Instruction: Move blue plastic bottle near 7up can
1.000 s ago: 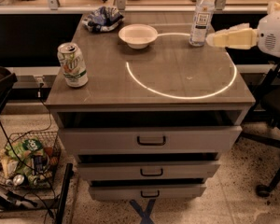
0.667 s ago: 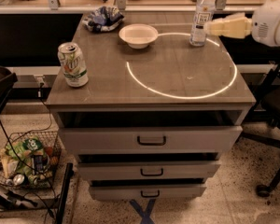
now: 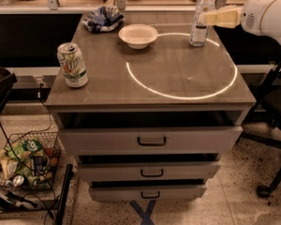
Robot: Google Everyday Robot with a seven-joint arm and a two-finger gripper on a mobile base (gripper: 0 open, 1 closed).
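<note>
Level with the upper body of the blue plastic bottle (image 3: pixel 199 32), at its 3 o'clock side: the tool (image 3: pixel 207 18), reaching in from the right edge of the view on a white arm. Tip overlapping the bottle's outline; cannot tell how wide open, nor whether hold is taken.

Upright at about 1 o'clock on the surface (image 3: pixel 107 86), long axis vertical, white cap on top: that bottle, just at the rim of a bright ring of light (image 3: pixel 178 96). Only 1 arm here, so no choice of nearer side.

Well apart, at about 8 o'clock from the bottle and near the left front edge: the 7up can (image 3: pixel 73 64), upright. Probably a carry across the surface toward 8 o'clock, ending beside the can.

Near that path, at 12 o'clock on the surface: a white bowl (image 3: pixel 138 35). At 11 o'clock, a crumpled blue-and-white bag (image 3: pixel 103 18).

Below, 3 drawers (image 3: pixel 152 141). On the floor at 7 o'clock, a wire basket (image 3: pixel 25 161) of packets; at 3 o'clock, a dark chair (image 3: pixel 276 102).
</note>
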